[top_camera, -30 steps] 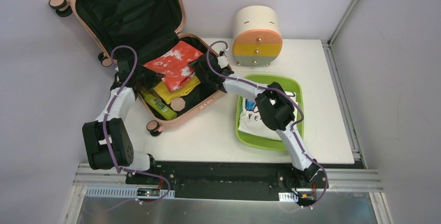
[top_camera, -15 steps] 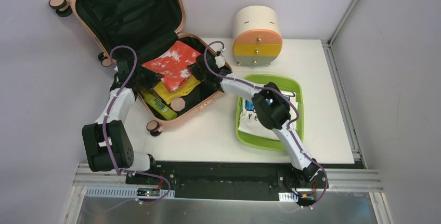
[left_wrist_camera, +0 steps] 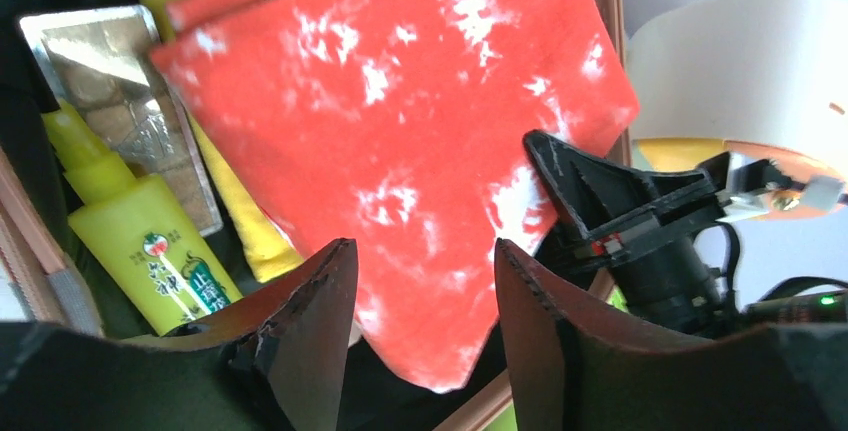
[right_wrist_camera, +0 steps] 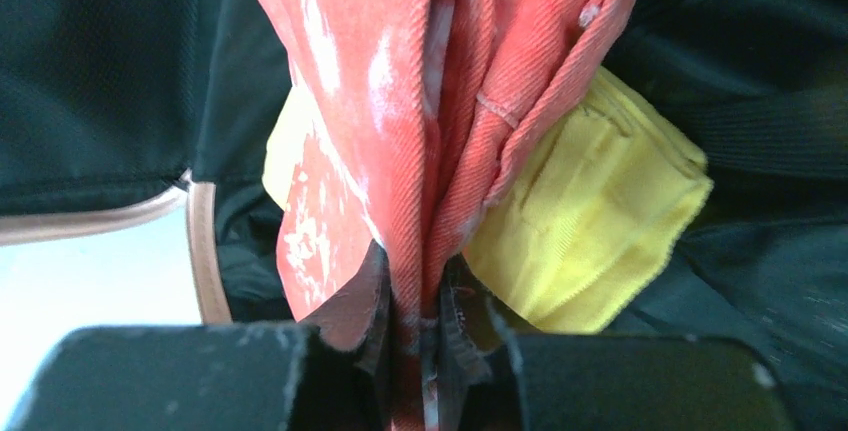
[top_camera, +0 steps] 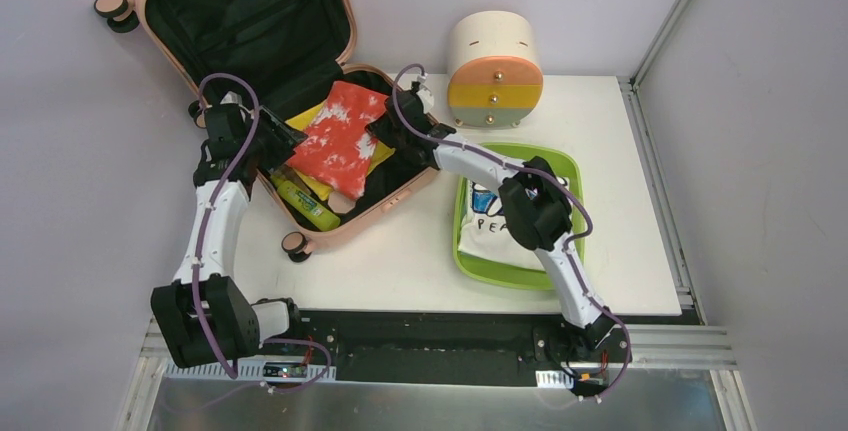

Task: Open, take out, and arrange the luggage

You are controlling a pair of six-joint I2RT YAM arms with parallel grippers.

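We see the right end effector clamped on a fold of the red-and-white cloth. The left end effector stands apart above that cloth, holding nothing. The luggage lies open at upper left of the top view. The cloth hides most of the yellow fabric.

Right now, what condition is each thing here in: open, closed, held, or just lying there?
luggage: open, lid up.
red-and-white cloth: pinched at one edge.
yellow cloth: folded, under the red one.
green tube: lying in the luggage.
drawer unit: drawers closed.
green tray: holds a folded white cloth.
left gripper: open, empty.
right gripper: shut on the red-and-white cloth.
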